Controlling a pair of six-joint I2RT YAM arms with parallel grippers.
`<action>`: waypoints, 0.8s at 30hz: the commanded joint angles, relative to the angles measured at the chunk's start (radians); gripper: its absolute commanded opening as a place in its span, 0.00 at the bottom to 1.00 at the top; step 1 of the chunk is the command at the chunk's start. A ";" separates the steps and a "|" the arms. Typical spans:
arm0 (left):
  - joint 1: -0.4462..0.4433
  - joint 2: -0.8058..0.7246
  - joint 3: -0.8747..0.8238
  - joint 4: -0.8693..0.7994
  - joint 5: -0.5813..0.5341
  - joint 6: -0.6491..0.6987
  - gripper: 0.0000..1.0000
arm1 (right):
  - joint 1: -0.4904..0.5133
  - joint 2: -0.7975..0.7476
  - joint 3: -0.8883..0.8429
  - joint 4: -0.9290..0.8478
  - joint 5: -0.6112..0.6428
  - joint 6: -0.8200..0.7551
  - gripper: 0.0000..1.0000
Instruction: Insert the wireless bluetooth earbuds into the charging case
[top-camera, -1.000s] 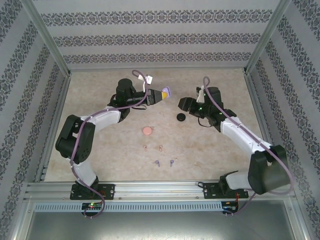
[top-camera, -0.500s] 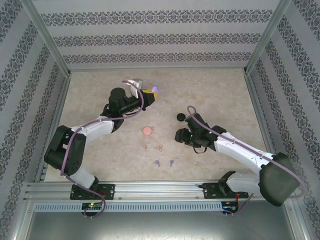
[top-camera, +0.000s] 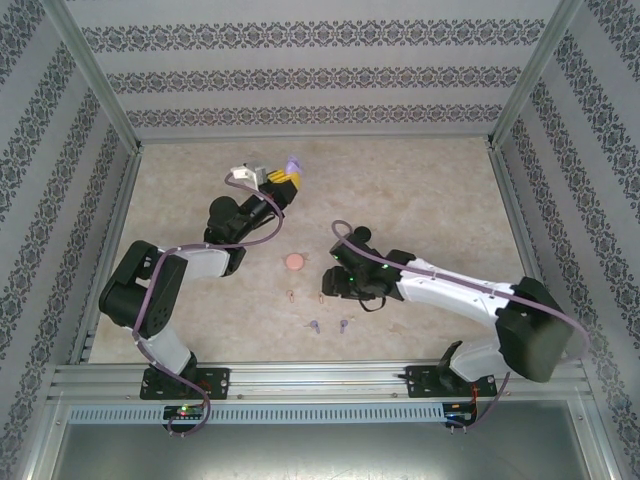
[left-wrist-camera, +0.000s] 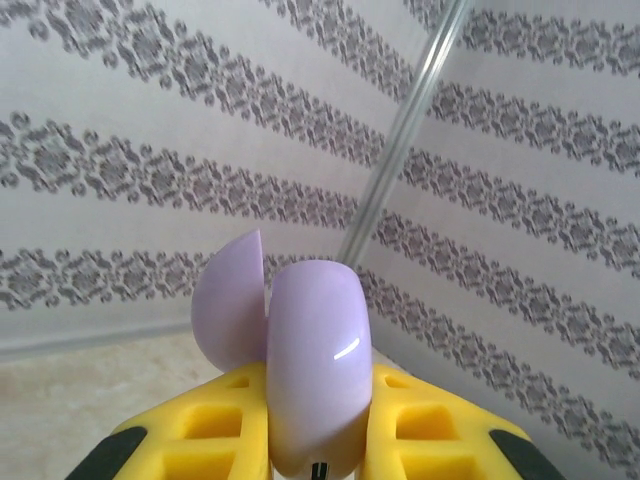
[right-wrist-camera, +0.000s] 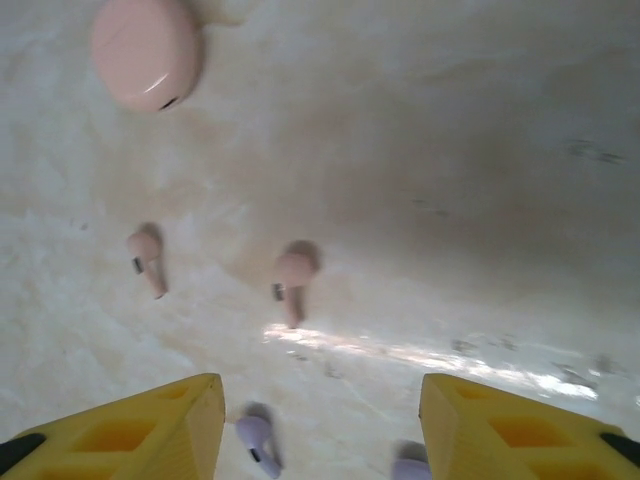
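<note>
My left gripper (top-camera: 284, 177) is shut on a light purple charging case (top-camera: 293, 163), held up off the table at the back left. In the left wrist view the case (left-wrist-camera: 315, 360) stands between the yellow fingers (left-wrist-camera: 190, 430) with its lid (left-wrist-camera: 228, 310) swung open. My right gripper (top-camera: 329, 282) hovers open over the earbuds in the middle of the table. Beyond its yellow fingers (right-wrist-camera: 150, 430) lie two pinkish-tan earbuds (right-wrist-camera: 147, 258) (right-wrist-camera: 293, 280). Two light purple earbuds (right-wrist-camera: 255, 440) (right-wrist-camera: 412, 468) lie just between its fingertips. From above, the tan pair (top-camera: 290, 296) sits ahead of the purple pair (top-camera: 314, 326).
A closed pink round case (top-camera: 296, 262) lies on the table just behind the tan earbuds, also at the top left in the right wrist view (right-wrist-camera: 145, 50). Patterned walls and metal posts (top-camera: 100, 110) fence the table on three sides.
The right arm has swung from the back right down to the middle of the table, over the earbuds. The left arm has carried the purple case back and to the left.
</note>
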 joint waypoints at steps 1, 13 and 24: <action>0.018 -0.024 0.029 0.133 -0.068 -0.037 0.00 | 0.054 0.067 0.070 -0.031 -0.029 -0.095 0.53; 0.101 -0.086 0.061 0.130 -0.164 -0.162 0.00 | 0.190 0.247 0.188 -0.131 0.004 -0.300 0.46; 0.112 -0.149 0.075 0.085 -0.152 -0.134 0.00 | 0.233 0.351 0.254 -0.211 0.027 -0.317 0.46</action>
